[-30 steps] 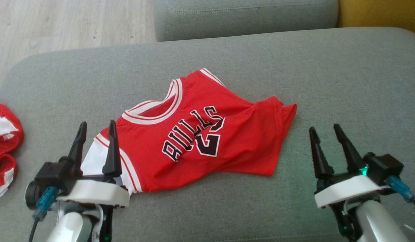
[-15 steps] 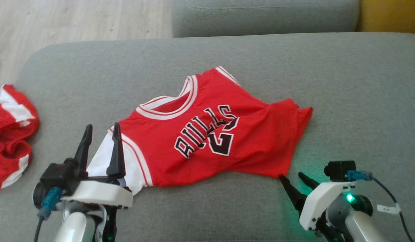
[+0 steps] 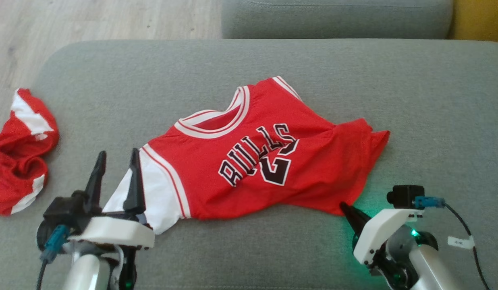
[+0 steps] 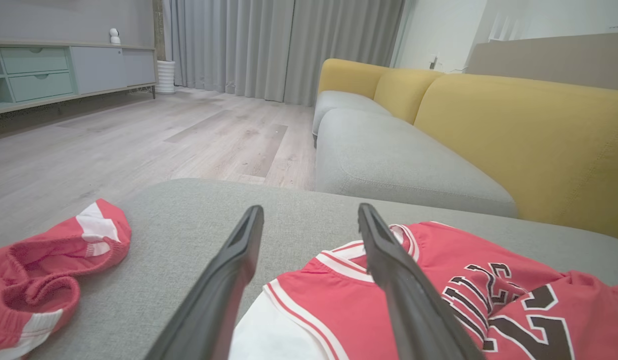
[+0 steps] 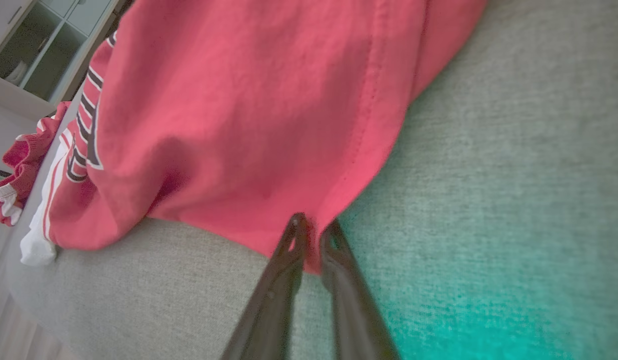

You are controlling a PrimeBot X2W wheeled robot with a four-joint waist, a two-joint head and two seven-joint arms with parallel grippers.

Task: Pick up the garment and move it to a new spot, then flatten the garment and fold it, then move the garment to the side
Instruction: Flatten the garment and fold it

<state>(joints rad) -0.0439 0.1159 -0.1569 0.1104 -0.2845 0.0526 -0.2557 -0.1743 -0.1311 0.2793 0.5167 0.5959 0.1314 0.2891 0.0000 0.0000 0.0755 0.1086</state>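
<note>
A wide grey cushion (image 3: 353,80) takes most of the head view. The jersey (image 3: 313,169) lies on it close to the centre, spread out but not flat, with folds across its lower half. It is red, with white and red stripes around the neck opening, which points towards 11 o'clock. Its hem points towards 4 o'clock. A white part (image 3: 156,197) comes out at its 8 o'clock side. On the chest is the word "BULLS" (image 3: 253,157) in black letters with white outline. Under it is a number that begins with 2, and its second digit is lost in a fold. At 9 o'clock, well apart from the jersey, lies a crumpled red and white cloth (image 3: 19,161). The left gripper (image 3: 117,155) is at 7 o'clock with its two fingers apart, holding nothing, and one finger stands over the white part. The right gripper (image 3: 346,208) is at 5 o'clock. In the right wrist view its fingers are pressed together on the corner of the jersey's hem. A small white tag (image 3: 460,242) hangs on the cable of the right arm, and its writing is too small to read.
</note>
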